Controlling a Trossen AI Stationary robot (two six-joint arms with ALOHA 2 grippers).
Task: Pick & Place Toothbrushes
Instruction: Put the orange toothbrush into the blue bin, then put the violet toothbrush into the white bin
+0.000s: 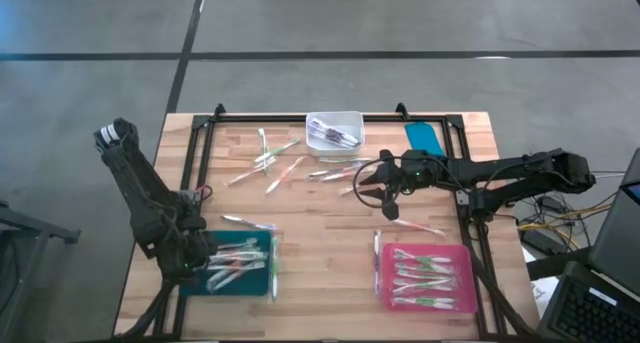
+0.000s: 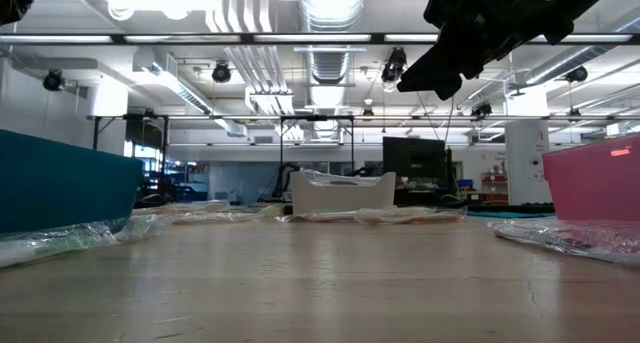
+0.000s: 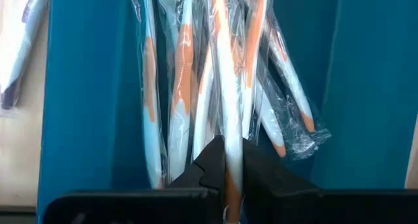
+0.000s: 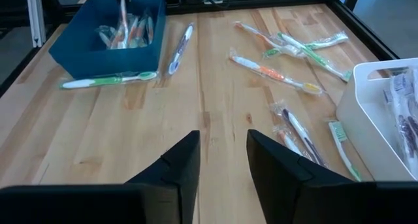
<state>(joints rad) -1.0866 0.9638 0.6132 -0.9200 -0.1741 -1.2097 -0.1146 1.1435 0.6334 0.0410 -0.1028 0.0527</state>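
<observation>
Orange-white toothbrush pinched by left gripper over teal tray, right gripper raised, empty.

Teal tray; pink tray; white bin; orange-white toothbrushes.

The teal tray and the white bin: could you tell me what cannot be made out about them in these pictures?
- Teal tray: high view, the left gripper covers its left part; left wrist view, edges cut it off.
- White bin: contents too small in the high view, cut off in the right wrist view.
- Low view: tray walls hide the toothbrushes inside.
</observation>
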